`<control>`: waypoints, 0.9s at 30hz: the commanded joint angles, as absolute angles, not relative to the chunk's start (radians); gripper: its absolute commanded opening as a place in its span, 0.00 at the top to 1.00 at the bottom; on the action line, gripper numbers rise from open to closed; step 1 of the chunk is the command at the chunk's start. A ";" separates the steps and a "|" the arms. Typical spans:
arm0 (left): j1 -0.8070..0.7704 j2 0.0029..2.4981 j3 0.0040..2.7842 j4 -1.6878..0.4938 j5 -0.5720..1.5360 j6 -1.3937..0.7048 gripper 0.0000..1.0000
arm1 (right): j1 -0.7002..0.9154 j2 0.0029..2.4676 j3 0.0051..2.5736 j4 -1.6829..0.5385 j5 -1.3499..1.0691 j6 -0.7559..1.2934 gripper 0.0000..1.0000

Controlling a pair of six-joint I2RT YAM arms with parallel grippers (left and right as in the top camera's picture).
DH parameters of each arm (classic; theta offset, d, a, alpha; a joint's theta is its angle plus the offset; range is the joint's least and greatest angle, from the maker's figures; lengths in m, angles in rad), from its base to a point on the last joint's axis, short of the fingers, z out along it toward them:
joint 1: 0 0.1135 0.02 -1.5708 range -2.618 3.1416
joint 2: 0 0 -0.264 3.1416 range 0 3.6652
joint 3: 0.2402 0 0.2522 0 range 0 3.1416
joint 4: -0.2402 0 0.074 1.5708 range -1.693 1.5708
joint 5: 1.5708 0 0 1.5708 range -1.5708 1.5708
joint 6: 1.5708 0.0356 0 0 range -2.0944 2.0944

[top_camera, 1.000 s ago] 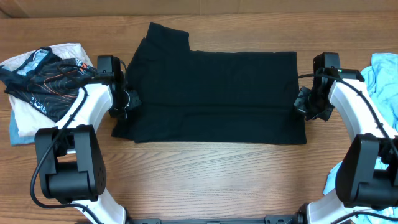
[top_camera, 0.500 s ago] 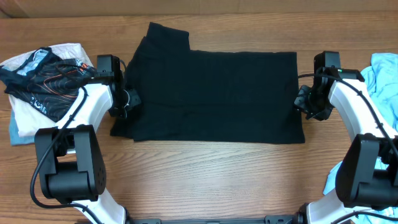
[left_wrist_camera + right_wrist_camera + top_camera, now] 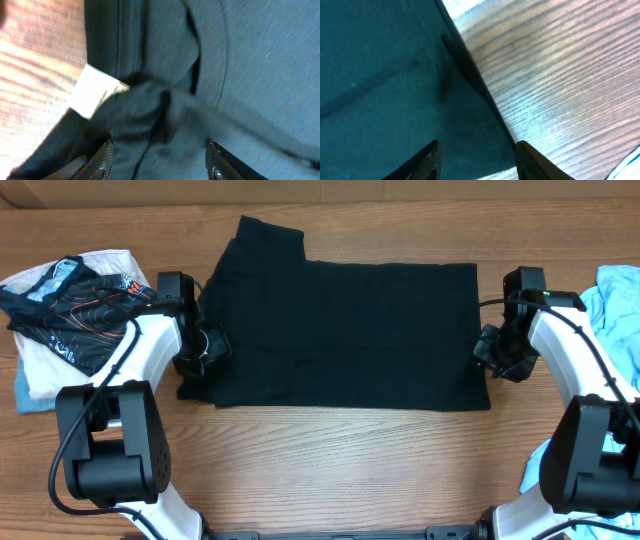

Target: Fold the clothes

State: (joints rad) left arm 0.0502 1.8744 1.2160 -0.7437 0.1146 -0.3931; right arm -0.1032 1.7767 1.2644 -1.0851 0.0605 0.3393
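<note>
Seen from overhead, the fingers of the left hand (image 3: 203, 350) and the right hand (image 3: 494, 352) are lost under their own dark wrists, at the left and right edges of the black T-shirt (image 3: 340, 330). In the left wrist view, the print on the white label (image 3: 95, 92) is too blurred to read. The light blue cloth (image 3: 622, 305) at the far right is cut off by the frame edge.

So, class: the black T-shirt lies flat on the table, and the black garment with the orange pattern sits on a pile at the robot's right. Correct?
No. The black garment with the orange pattern sits on a pile at the robot's left, not its right, as the overhead view shows. The black T-shirt does lie flat on the table.
</note>
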 commanded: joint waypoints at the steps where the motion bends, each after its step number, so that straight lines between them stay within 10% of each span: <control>1: 0.050 1.888 1.213 -0.777 0.098 -0.389 0.37 | -0.106 1.781 1.262 -1.096 0.076 0.341 0.50; 27: 0.050 1.890 1.212 -0.920 -0.099 -0.390 0.29 | -0.106 1.781 1.038 -0.922 -0.006 0.340 0.50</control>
State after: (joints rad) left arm 0.0505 1.8744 1.2160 -0.9127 -0.0868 -0.3904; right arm -0.1032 1.7779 1.0412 -0.9295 0.0196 0.3367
